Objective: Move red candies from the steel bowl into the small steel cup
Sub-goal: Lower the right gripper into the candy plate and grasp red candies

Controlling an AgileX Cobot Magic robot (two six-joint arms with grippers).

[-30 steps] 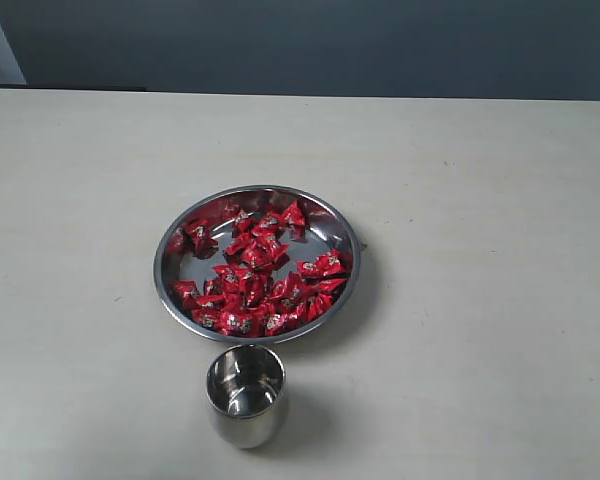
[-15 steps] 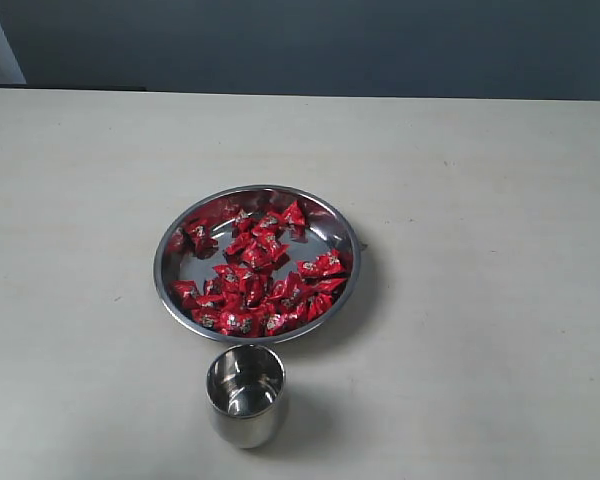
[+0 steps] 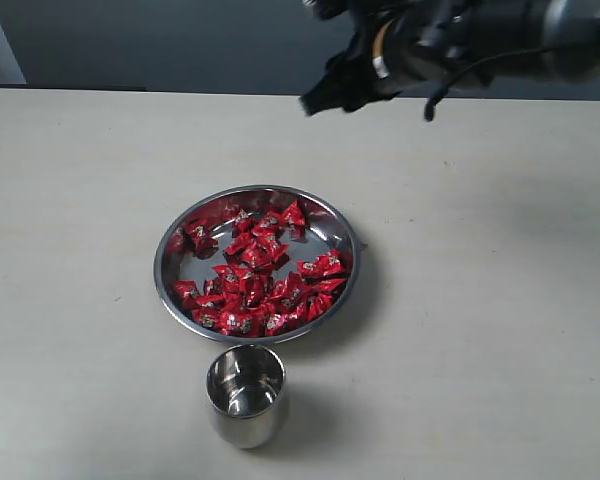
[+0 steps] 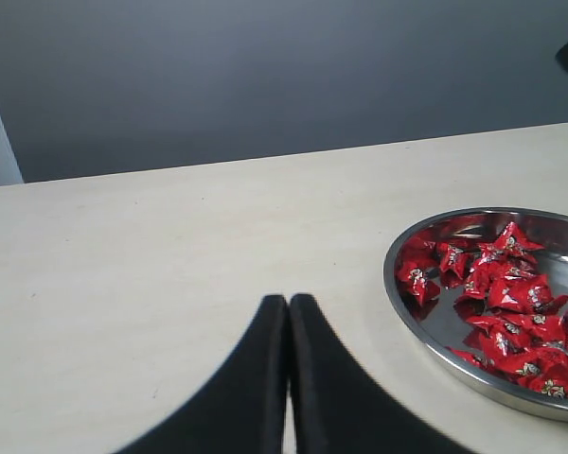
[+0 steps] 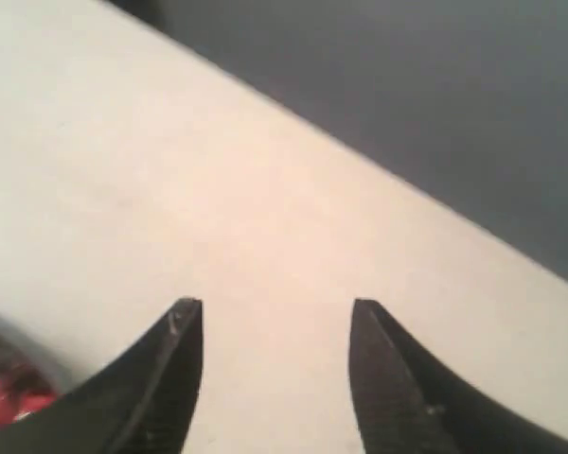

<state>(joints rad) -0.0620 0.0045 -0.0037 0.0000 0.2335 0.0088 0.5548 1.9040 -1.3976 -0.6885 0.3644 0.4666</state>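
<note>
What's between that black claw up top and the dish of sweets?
Only bare table, seen in the exterior view, between the right gripper and the steel bowl.

- The steel bowl [image 3: 159, 268] sits on the table [image 3: 500, 300], near its middle in the exterior view.
- The candies [image 3: 255, 285] lie in the bowl, heaped mostly across its middle and its near side.
- The small steel cup [image 3: 245, 410] stands upright on the table just in front of the bowl, close to its near rim.
- The right gripper [image 3: 325, 95] hangs above the table's far edge, behind the bowl and slightly to its right.
- The left gripper [image 4: 288, 307] is over bare table, apart from the bowl.
</note>
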